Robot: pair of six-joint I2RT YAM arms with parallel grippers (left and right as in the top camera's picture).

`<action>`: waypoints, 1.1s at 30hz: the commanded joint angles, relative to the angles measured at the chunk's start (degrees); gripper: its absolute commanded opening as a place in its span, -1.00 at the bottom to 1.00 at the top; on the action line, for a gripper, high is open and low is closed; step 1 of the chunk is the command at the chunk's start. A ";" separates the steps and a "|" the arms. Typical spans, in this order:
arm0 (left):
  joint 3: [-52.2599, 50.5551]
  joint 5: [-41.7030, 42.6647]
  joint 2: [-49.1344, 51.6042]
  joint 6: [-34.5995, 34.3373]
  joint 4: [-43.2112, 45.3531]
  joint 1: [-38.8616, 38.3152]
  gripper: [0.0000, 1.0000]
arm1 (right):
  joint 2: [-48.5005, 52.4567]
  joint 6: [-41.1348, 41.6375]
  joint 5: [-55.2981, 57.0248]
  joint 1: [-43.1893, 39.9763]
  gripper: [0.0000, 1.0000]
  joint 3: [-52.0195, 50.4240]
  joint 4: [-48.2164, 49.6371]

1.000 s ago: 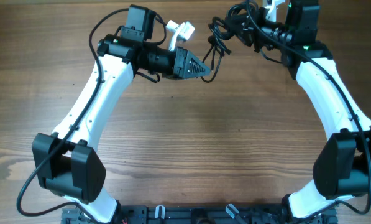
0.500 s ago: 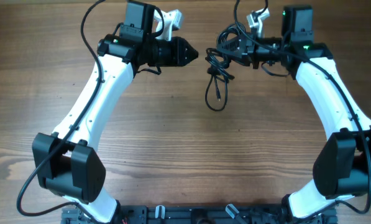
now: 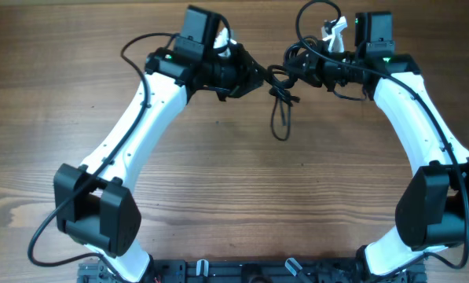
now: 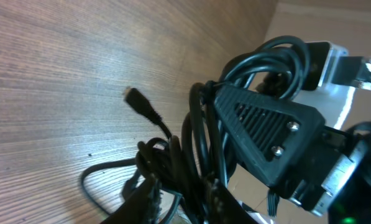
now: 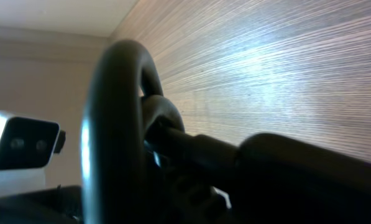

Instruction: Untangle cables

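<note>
The cables (image 3: pixel 282 93) are a bunch of thin black cords held in the air between my two grippers at the back of the table. One loop (image 3: pixel 280 130) hangs down toward the wood. My left gripper (image 3: pixel 258 79) has come in from the left. In the left wrist view (image 4: pixel 182 202) its fingers sit on either side of several strands (image 4: pixel 194 149). A small plug end (image 4: pixel 135 99) sticks out to the left. My right gripper (image 3: pixel 298 71) grips the bunch from the right, and one of its fingers (image 4: pixel 266 130) shows there. In the right wrist view a cord (image 5: pixel 110 124) fills the lens and hides the jaws.
The wooden table (image 3: pixel 234 189) spreads below the grippers. Both white arms curve in from the front corners. The arm bases and a black rail (image 3: pixel 242 271) stand along the front edge.
My left gripper has turned and closed in on the cable bunch. The right gripper has moved down and sideways with the bunch. The hanging loop has shortened slightly.
</note>
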 commanded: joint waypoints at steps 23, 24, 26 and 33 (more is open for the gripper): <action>0.28 -9.33 -0.13 3.17 9.03 3.26 -0.92 | 0.66 0.37 5.99 -0.24 -0.85 0.83 -5.20; 0.28 -11.78 -1.79 4.44 8.87 3.67 -0.92 | 0.66 0.42 6.75 -0.24 -0.85 0.83 -5.60; 0.28 -17.16 -5.38 5.07 8.52 3.91 -0.92 | 0.66 0.46 7.87 -0.26 -0.85 0.83 -6.51; 0.28 -32.94 -15.17 5.07 9.09 5.09 -0.92 | 0.68 0.24 10.82 -0.26 -0.90 -0.66 -10.01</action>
